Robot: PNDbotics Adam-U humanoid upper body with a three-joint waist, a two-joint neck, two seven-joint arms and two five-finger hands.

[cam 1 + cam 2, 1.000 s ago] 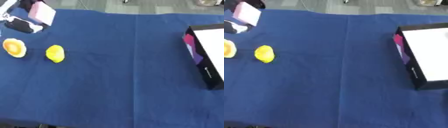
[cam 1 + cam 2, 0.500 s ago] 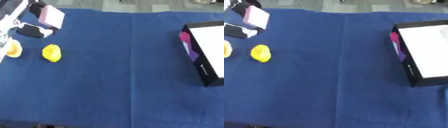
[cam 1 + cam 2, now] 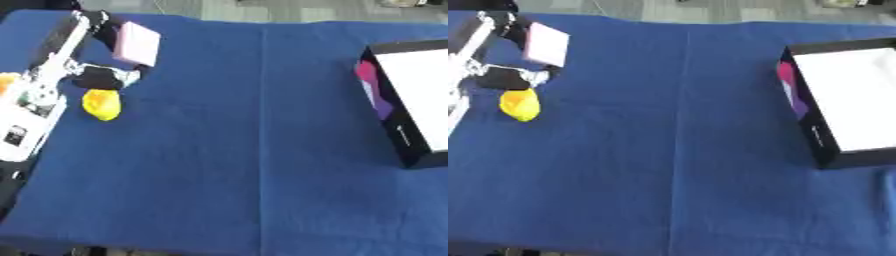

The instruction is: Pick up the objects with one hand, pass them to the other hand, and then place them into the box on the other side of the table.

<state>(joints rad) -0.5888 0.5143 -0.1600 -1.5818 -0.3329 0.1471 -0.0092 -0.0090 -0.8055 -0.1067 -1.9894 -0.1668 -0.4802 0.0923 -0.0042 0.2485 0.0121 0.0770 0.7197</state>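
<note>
The chief risk was a nudge: the left hand (image 3: 103,78) hung so close above the yellow object (image 3: 101,104) that a slightly off descent could roll it along the blue surface (image 3: 245,150). The left arm reached in from the left edge, its white forearm slanting up the frame, the dark hand low over the yellow object's far end; whether its fingers were spread or curled around the pink block it held could not be told. The box (image 3: 846,100) sat well apart at the right edge, white interior showing. The right hand was out of sight.
</note>
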